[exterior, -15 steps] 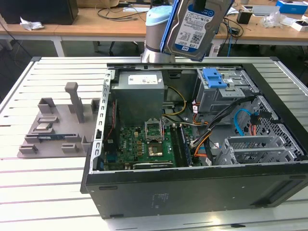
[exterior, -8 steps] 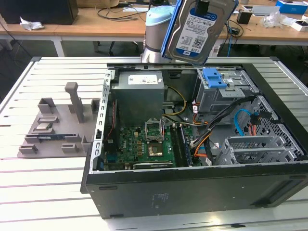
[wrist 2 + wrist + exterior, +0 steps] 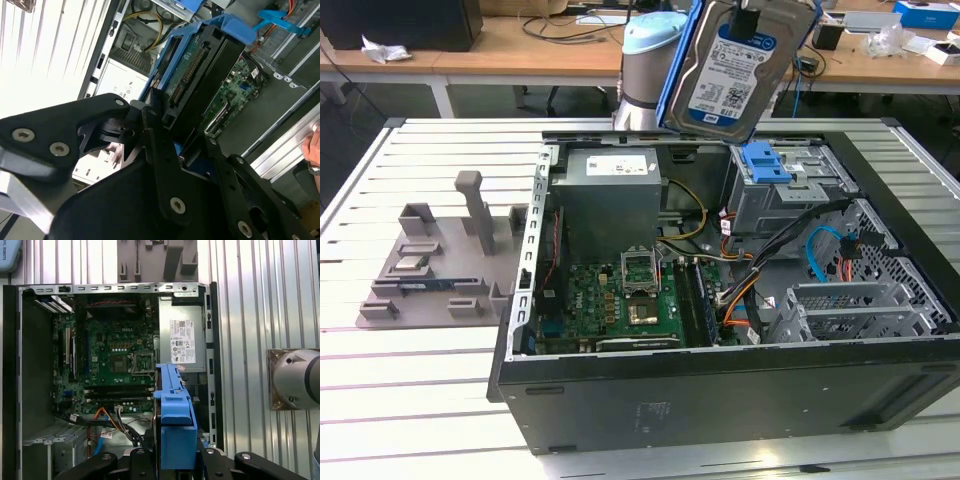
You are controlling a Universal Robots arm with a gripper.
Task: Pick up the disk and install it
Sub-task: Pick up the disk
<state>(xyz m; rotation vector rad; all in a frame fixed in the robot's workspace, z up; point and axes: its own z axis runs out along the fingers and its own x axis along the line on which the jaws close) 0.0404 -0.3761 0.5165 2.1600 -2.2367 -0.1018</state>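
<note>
tool [image 3: 172,460]: clamped on disk [image 3: 735,65] | disk above open case [image 3: 720,400] | disk top cut off in exterior view

i lose the top of the disk [image 3: 745,65] to the exterior view's upper edge, and the arm [image 3: 646,70] behind the disk is partly covered by it. in the second wrist view the black links of the claw [image 3: 180,137] hide the disk's near end, so i can't see where the pads meet it. off beyond the disk, a hand [image 3: 313,150] is cut by the picture's edge. the disk's label print is too small to read.
</note>
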